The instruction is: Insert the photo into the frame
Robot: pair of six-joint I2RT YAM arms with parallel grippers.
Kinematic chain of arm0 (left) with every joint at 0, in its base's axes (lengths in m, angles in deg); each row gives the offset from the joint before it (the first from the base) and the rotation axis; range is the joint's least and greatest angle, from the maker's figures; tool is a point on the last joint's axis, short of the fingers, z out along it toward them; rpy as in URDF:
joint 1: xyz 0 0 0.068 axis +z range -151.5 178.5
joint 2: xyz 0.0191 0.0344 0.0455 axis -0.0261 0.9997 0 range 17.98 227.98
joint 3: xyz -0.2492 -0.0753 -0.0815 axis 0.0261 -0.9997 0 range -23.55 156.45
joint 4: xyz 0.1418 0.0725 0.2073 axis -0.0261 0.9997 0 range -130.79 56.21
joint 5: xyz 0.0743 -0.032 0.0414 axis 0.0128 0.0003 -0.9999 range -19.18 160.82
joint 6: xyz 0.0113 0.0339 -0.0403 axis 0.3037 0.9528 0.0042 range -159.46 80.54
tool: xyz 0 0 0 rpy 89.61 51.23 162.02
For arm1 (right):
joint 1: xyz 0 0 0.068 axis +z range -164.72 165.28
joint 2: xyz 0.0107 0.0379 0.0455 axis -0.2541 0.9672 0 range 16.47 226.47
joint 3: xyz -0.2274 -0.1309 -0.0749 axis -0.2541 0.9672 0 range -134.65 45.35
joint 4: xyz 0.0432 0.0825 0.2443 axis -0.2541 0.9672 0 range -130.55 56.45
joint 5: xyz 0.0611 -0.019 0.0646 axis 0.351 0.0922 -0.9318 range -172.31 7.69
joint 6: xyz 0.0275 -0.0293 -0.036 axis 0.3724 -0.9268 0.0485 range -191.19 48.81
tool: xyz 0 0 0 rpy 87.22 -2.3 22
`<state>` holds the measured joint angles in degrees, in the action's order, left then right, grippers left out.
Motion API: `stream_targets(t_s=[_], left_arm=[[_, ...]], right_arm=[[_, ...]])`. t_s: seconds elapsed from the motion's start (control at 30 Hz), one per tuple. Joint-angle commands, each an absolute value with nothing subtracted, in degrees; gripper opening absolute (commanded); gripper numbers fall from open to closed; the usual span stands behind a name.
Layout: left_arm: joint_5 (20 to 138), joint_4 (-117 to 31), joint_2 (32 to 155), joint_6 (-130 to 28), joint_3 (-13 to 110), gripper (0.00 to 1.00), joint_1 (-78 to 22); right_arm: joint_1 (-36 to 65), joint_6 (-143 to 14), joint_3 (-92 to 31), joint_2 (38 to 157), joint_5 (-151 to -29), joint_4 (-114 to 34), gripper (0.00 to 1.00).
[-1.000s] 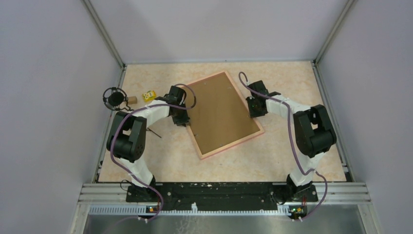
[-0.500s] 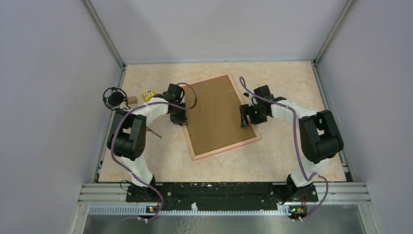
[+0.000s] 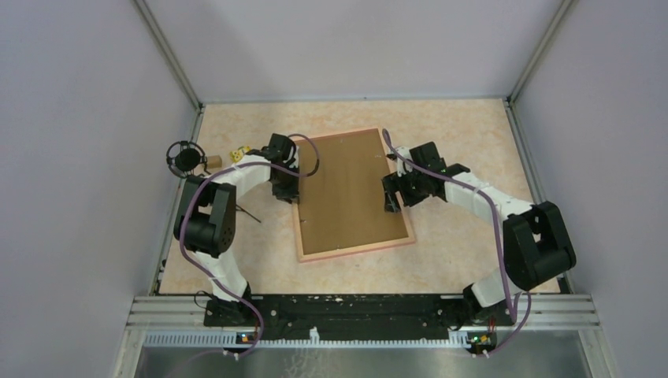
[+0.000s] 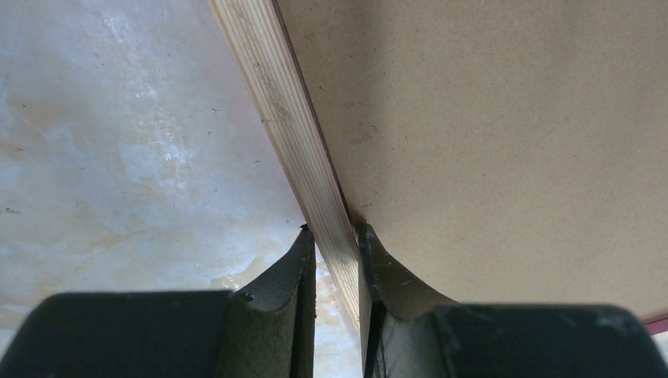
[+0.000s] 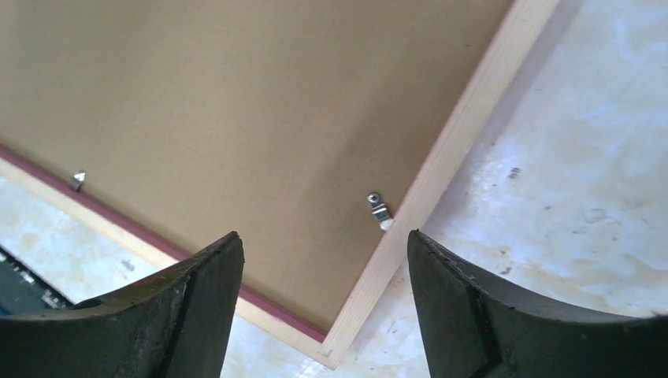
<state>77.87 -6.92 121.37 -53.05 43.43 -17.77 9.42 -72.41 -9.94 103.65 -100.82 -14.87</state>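
The salmon-pink frame (image 3: 354, 250) lies face down in the middle of the table, with the brown backing board (image 3: 350, 189) filling it. The photo is hidden or out of view. My left gripper (image 3: 288, 193) is shut on the frame's left rail (image 4: 283, 110), one finger outside the rail and one on the board (image 4: 488, 118). My right gripper (image 3: 390, 201) is open and empty above the right rail (image 5: 465, 134) near a frame corner. It holds nothing. A small metal clip (image 5: 379, 211) sits on the board by that rail.
A black round object (image 3: 186, 158), a small wooden block (image 3: 213, 161) and a yellow item (image 3: 239, 152) lie at the far left. A thin dark stick (image 3: 250, 213) lies left of the frame. Grey walls close in the table's left, right and far sides.
The frame has turned clockwise, now nearly square to the table. My right gripper has moved left and nearer along the right rail. My left gripper stays shut on the left rail.
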Motion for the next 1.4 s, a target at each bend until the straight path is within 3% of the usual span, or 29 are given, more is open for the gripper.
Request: stream_targets(t_s=[0.0, 0.17, 0.53, 1.0, 1.13, 1.3, 1.37], left_arm=[[79.9, -5.9, 125.0, -48.7, 40.6, 0.17, -19.4], [74.3, -4.9, 124.6, -47.5, 41.8, 0.16, -19.3], [75.2, -4.9, 124.4, -47.6, 41.9, 0.15, -19.3], [75.7, -5.0, 124.2, -47.7, 41.7, 0.15, -19.3], [75.8, -5.1, 124.2, -47.6, 41.7, 0.14, -19.3], [75.9, -5.1, 124.0, -47.6, 41.7, 0.14, -19.3], [75.9, -5.1, 124.0, -47.6, 41.7, 0.13, -19.3]], right_arm=[[9.9, -71.6, -12.9, 103.9, -91.1, -15.1, 0.75], [10.0, -69.1, -14.9, 107.7, -80.4, -11.7, 0.72], [11.2, -70.0, -15.6, 111.7, -81.5, -11.0, 0.58], [11.2, -70.1, -16.3, 115.1, -82.0, -13.0, 0.51], [11.2, -70.1, -16.3, 115.3, -82.1, -13.5, 0.41], [11.2, -70.2, -16.1, 114.6, -82.1, -13.8, 0.18], [11.2, -70.2, -15.9, 113.9, -82.1, -13.9, 0.14]])
